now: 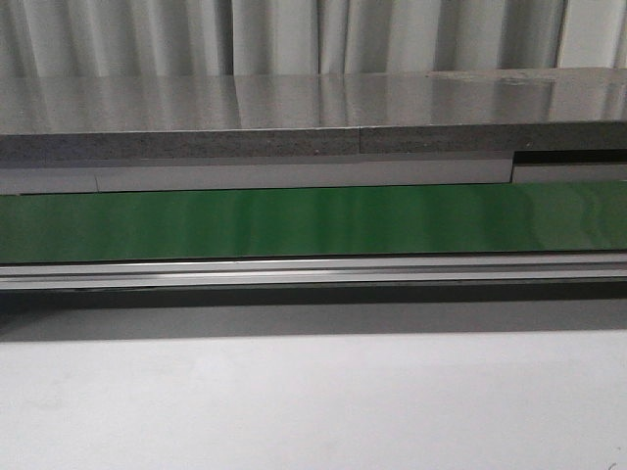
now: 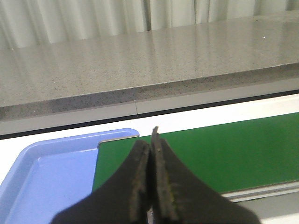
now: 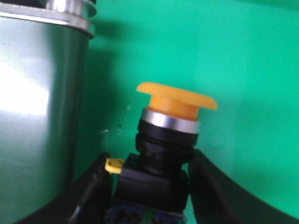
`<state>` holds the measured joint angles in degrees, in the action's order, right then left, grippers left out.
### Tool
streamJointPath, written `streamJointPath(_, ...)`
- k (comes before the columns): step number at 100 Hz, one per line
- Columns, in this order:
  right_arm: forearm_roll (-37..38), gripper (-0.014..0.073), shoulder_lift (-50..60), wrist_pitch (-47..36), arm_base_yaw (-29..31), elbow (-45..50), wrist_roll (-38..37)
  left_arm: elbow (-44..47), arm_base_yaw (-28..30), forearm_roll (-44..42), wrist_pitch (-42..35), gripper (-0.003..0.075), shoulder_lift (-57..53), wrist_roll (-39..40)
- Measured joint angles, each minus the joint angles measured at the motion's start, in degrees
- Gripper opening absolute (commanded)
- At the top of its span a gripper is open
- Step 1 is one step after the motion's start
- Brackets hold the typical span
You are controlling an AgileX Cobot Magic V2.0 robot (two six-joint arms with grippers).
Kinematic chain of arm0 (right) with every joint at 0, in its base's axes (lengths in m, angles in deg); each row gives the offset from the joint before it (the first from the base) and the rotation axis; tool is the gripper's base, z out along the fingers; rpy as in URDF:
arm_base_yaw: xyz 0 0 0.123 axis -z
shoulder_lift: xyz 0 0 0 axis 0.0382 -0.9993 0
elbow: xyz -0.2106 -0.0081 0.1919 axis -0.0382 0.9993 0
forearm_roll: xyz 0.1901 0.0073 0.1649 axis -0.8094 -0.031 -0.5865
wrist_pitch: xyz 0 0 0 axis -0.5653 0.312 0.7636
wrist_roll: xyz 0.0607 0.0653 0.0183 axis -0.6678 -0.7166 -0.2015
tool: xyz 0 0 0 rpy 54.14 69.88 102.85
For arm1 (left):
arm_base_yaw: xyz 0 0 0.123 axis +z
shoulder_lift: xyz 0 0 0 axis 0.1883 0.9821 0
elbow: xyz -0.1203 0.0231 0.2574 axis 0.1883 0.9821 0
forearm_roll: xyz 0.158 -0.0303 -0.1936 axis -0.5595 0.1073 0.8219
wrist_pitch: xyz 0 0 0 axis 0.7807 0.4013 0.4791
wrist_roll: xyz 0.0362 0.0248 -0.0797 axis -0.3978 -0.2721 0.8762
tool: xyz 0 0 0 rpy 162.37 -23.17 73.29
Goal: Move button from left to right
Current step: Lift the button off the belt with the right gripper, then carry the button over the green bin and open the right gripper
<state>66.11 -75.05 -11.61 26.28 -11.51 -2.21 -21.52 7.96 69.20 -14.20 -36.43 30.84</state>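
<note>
Between the fingers of my right gripper (image 3: 152, 186) sits the button (image 3: 166, 144), its black boxy body clamped on both sides by my dark fingers (image 3: 219, 186). Its round orange cap (image 3: 177, 97) points away from my wrist, above a silver ring and a black collar, and a small yellow tab (image 3: 113, 164) shows at one side of the body just beside one finger. Behind the button lies a bright green surface (image 3: 243, 56), and to one side runs a darker green belt (image 3: 37, 116) with a shiny metal roller end (image 3: 70, 7) at its edge.

My left gripper (image 2: 150, 182) is pressed closed on nothing, its two black fingers (image 2: 138, 186) touching along their length. Beyond it I see a light blue tray (image 2: 51, 172) beside the end of a green conveyor belt (image 2: 224, 149), and past that a grey speckled counter (image 2: 149, 60).

In the front view neither of my grippers appears; only the green belt (image 1: 313, 220), its metal rail (image 1: 313, 272), the grey counter (image 1: 294, 117) and my white table (image 1: 313, 401) show.
</note>
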Motion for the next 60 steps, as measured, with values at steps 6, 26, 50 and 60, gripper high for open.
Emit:
streamJointPath(6,-0.12,0.0199,-0.42,-0.11,0.0,-0.1,0.0,0.0,0.0,0.0,0.0,-0.002,0.0,0.0)
streamJointPath(26,-0.12,0.0353,-1.76,-0.03,0.0,-0.1,0.05,0.0,0.0,0.0,0.0,-0.002,0.0,0.0)
streamJointPath(50,-0.2,0.0458,-1.87,-0.73,0.08,-0.1,0.05,0.0,0.0,0.0,0.0,-0.002,0.0,0.0)
streamJointPath(60,-0.2,0.0458,-1.87,-0.86,0.08,-0.1,0.05,0.0,0.0,0.0,0.0,-0.002,0.0,0.0)
